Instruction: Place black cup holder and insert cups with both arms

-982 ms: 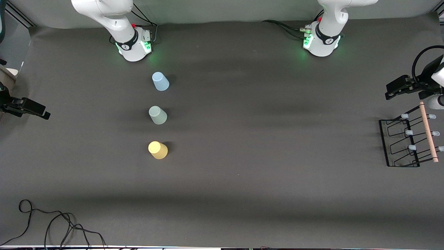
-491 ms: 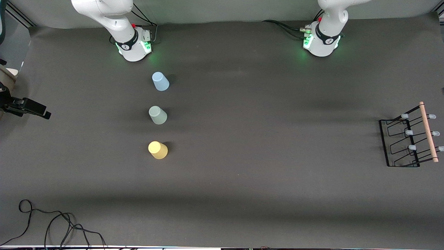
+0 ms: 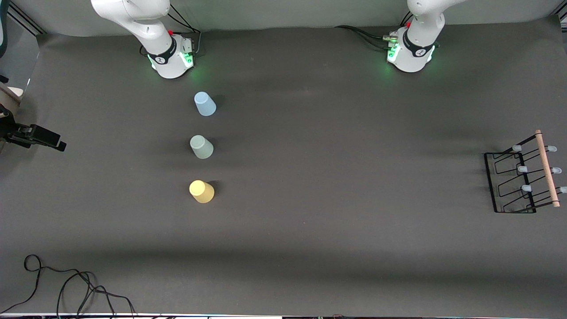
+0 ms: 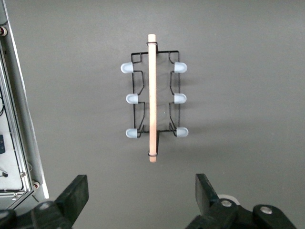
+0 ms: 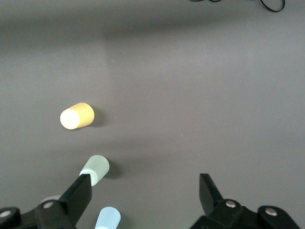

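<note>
Currently the holder (image 3: 522,179) stands on the dark bench (image 3: 336,155) at the left arm's end, upright on its wire base, its wooden rod (image 3: 545,168) running along the top. Six pale blue prong tips show, three on each side of the rod in the left wrist view. Nothing hangs on the prongs.

Three cups stand upside down in a row toward the right arm's end of the bench, well apart from the holder and spaced from one another. Nearest the right arm's base (image 3: 170,57) is the blue cup (image 3: 204,104); the grey-green cup (image 3: 201,147) sits in the middle; the yellow cup (image 3: 201,191) is nearest the front camera.

Up over the holder hangs the left gripper (image 4: 140,200), fingers (image 4: 76,193) spread wide and holding nothing, with the rod lying beyond their tips, higher up in its own wrist view. It is out of the front view; only the left arm's base (image 3: 412,51) shows there.

At the right arm's end, the right gripper (image 5: 143,200) hangs above the bench near the cups, fingers (image 5: 81,193) also wide and empty. A black part (image 3: 37,137) at that edge of the front view seems to belong to it.

A black cable (image 3: 66,288) lies coiled on the bench corner nearest the camera, at the right arm's end.
</note>
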`<state>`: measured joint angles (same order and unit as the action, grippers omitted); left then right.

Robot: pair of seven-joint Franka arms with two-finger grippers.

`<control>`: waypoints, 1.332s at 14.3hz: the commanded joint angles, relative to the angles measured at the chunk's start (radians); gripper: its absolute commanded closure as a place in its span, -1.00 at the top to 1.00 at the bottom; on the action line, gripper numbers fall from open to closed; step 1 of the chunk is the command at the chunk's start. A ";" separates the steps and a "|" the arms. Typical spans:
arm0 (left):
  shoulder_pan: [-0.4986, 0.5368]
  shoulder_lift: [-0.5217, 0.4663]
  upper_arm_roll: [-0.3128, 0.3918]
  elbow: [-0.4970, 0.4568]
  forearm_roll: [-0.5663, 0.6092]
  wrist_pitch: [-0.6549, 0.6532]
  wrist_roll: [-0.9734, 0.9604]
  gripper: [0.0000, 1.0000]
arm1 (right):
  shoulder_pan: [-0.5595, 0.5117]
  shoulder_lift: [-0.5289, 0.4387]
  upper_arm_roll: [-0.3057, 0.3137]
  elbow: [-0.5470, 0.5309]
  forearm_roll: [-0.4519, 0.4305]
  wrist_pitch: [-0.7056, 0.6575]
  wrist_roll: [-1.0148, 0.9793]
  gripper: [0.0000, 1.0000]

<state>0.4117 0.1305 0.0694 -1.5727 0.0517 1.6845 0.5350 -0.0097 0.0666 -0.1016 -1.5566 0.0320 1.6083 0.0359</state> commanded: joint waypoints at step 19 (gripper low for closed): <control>0.029 0.236 -0.013 -0.237 -0.099 0.402 0.002 0.91 | -0.003 0.007 -0.001 0.016 0.016 -0.013 -0.004 1.00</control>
<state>0.4358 0.3782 0.0643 -1.8085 -0.0343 2.0874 0.5343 -0.0098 0.0668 -0.1016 -1.5566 0.0321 1.6077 0.0359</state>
